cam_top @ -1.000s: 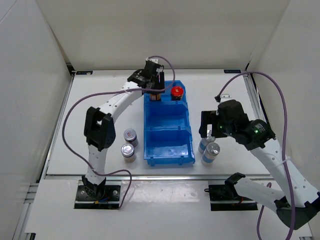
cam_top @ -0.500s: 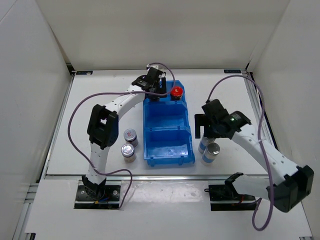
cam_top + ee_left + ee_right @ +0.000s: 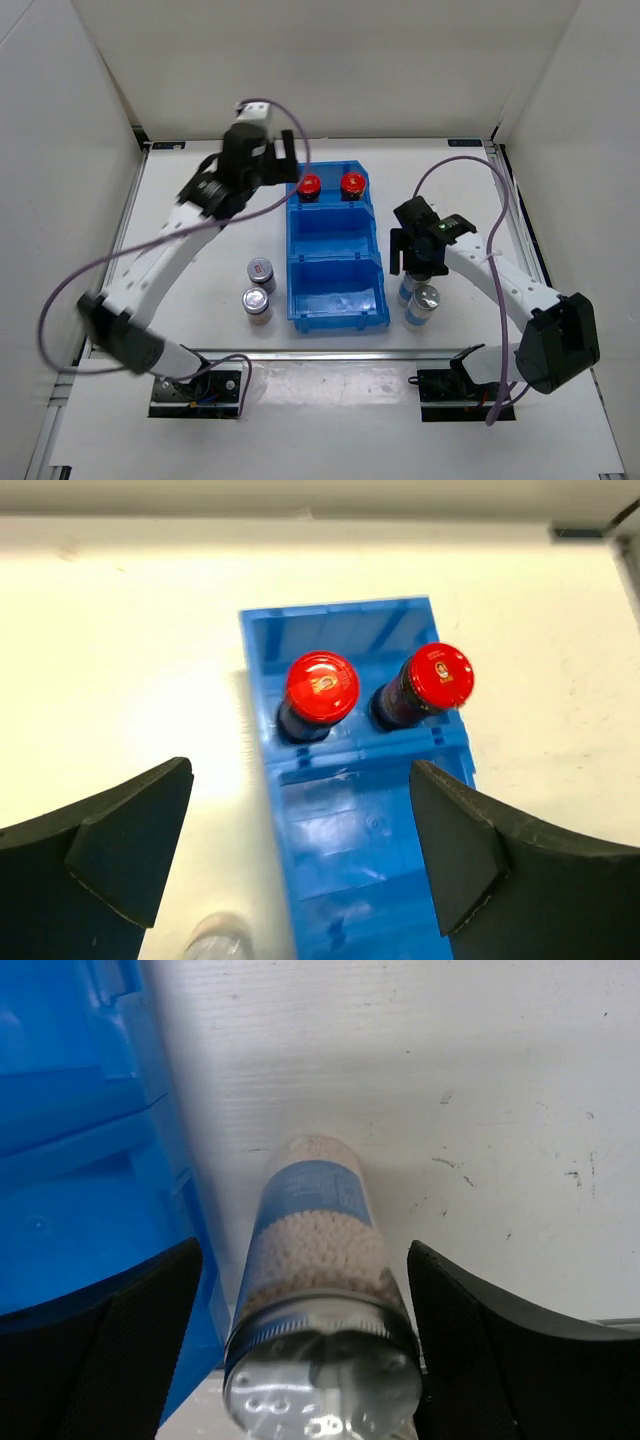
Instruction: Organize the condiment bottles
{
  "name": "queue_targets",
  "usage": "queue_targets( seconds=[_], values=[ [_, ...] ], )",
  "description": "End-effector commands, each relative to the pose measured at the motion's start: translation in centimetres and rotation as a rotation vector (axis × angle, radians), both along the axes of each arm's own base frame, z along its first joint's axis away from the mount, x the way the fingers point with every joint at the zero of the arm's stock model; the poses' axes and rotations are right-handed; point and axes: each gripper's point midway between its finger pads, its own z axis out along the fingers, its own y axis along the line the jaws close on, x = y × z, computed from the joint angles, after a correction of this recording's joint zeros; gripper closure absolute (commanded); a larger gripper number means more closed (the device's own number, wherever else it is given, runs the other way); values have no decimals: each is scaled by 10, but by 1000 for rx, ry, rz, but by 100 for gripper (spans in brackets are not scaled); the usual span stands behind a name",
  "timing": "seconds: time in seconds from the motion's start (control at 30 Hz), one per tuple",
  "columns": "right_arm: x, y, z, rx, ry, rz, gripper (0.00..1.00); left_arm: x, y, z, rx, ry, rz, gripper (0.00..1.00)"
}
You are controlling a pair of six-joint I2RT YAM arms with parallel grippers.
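Noting the right claw point(image 3: 305, 1250) first. In its wrist view a tall blue-and-white round bottle with a plain silver cap point(image 3: 318, 1260) stands upright between the two dark fingers point(image 3: 110, 1350), cap at lower centre of frame. Jaws are apart and straddle the bottle. A strip of blue shows between the frame-left finger and the bottle, so there is no grip. The frame-right finger lies just beside the cap; contact there cannot be told. The bottle stands on the white surface point(image 3: 480, 1080), just beside the outer wall of the blue three-compartment plastic bin point(image 3: 90, 1110).

Top view: a second blue-and-white silver-capped bottle point(image 3: 425, 303) stands just beside the first, toward lower right, outside the claw.

Left claw point(image 3: 300, 770): jaws wide, holding and touching nothing, raised above the bin. A dark brown round bottle with a red cap point(image 3: 321, 688) and its red-capped twin point(image 3: 436, 676) stand upright side by side in the bin's end compartment, upper centre of the wrist frame, beyond the fingertips.

Top view, left of the bin: a short grey-topped bottle with a red mark point(image 3: 261, 271) and a second short grey-topped bottle point(image 3: 257, 303) stand on the surface, well apart from both claws.
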Motion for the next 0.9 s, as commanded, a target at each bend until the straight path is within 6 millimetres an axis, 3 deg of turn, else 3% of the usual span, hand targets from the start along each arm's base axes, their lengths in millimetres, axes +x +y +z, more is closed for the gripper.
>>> queue_targets(
  seconds=[0.0,0.03,0.1,0.13,0.2,0.23,0.33,0.43,0.53,0.57,0.77,0.87],
  values=[
    [9,-1,-5,0,-13,-44,19,-45,54,17,39,-60,76,0],
    [8,-5,-8,-20,-5,-58,28,-60,76,1,64,-45,118,0],
    [9,-7,-7,-29,-13,-72,38,-74,94,-17,85,-24,150,0],
    [8,-10,-7,-45,-12,-76,51,-80,103,-26,97,-16,169,0],
    [14,-14,5,-60,-48,-99,66,-97,119,-46,109,4,188,0],
    [19,-19,15,-82,-88,-115,79,-102,122,-50,103,8,192,0],
    [31,-18,59,-84,-223,-129,89,-112,125,-64,108,24,183,0],
    [42,-2,108,-27,-351,-87,96,-109,123,-73,120,44,183,0],
    [57,20,146,32,-438,-21,100,-104,117,-76,120,61,165,0],
    [58,29,151,49,-438,7,100,-103,117,-72,115,54,165,0],
    [89,86,147,103,-419,126,100,-104,119,-68,105,43,179,0],
    [106,105,122,89,-370,155,100,-104,119,-72,110,51,178,0]
  ],
)
